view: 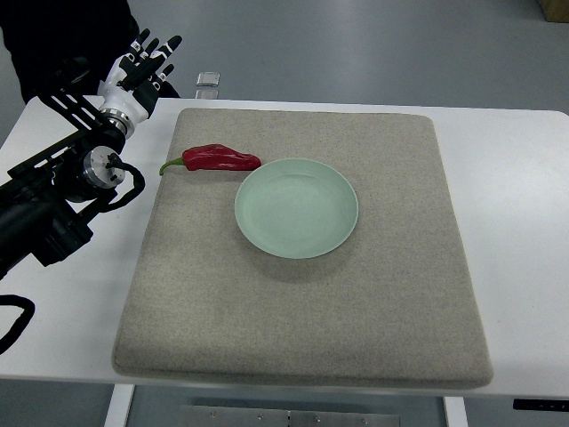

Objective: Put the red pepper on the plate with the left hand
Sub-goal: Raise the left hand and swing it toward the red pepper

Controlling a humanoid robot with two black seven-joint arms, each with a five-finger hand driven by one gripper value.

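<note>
Hovering at 10 o'clock off the mat (pixel 302 294), the left robot hand (pixel 142 67) has fingers spread, gripping nothing; likely staged for approach. Red pepper (pixel 218 159) lies on the mat, just beside the plate (pixel 296 207) rim at 10 o'clock. Plate empty. White surface (pixel 516 187) underneath.

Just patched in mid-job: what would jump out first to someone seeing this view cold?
The red pepper stands out most: it lies on the grey mat, its tip right at the upper-left rim of the pale green plate, not on it. The plate sits empty near the mat's centre. At upper left, the left robot hand hangs off the mat with fingers spread, holding nothing.
</note>
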